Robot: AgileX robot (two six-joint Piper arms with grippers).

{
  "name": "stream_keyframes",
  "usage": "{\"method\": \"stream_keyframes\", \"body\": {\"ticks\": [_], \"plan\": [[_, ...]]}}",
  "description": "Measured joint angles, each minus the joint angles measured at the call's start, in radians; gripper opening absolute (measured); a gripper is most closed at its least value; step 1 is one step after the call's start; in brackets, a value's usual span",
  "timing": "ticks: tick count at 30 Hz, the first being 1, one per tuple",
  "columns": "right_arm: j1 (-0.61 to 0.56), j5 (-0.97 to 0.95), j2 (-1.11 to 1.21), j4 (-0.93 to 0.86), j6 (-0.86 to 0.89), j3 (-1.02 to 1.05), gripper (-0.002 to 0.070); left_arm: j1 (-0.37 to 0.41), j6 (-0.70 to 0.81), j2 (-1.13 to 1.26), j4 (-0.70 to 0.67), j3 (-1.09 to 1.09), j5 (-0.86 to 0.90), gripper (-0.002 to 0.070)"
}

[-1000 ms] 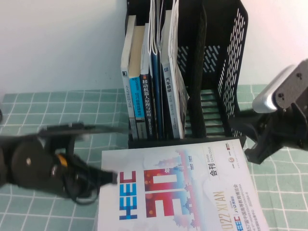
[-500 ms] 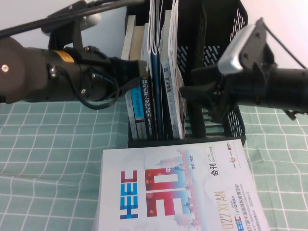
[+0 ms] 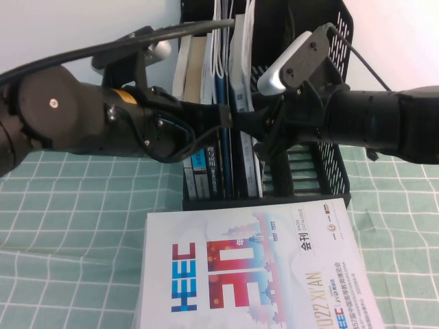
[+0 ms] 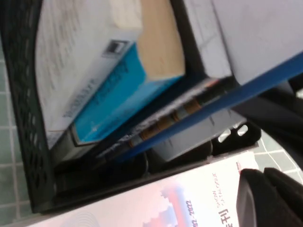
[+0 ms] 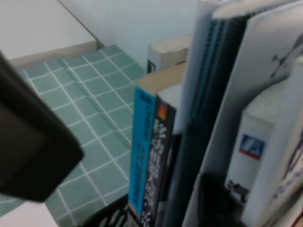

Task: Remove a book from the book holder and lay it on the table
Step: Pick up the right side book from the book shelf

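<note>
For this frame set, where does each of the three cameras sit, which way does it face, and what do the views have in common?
High view: raised on the robot's side, angled down at the table, the book holder and the HEEC 30 magazine; both arms reach in, left gripper and right gripper at the upright books.
Left wrist view: on the left arm, facing the holder's lower front; a dark finger shows.
Right wrist view: on the right arm, facing the book spines; a dark finger shows.
Shared: all three show the blue-spined book.

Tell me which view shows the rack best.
The high view: the rack stands whole, books in its left slots, both arms in front. The left wrist view shows only a lower corner; the right wrist view shows mostly book spines.
</note>
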Motion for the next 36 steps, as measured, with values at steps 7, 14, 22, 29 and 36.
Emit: {"method": "stream_keyframes", "body": {"ticks": [7,14,22,29,36], "plan": [[0.003,-0.052,-0.002,0.017,0.045,0.0,0.0258,-0.117,0.012,0.009,-0.011,0.0,-0.073,-0.0001],[0.001,-0.137,-0.046,0.017,0.036,0.004,0.0242,-0.176,0.023,0.067,-0.006,-0.005,-0.27,-0.0003],[-0.005,-0.117,-0.095,0.017,0.044,0.049,0.0323,-0.144,0.024,0.19,-0.025,-0.188,-0.102,-0.0003],[-0.009,-0.141,-0.141,0.024,0.046,0.093,0.0365,-0.144,0.03,0.201,-0.002,-0.243,-0.03,-0.0003],[-0.013,-0.143,-0.23,0.024,0.044,0.12,0.0368,-0.144,0.024,0.201,-0.002,-0.246,-0.032,-0.0003]]}}
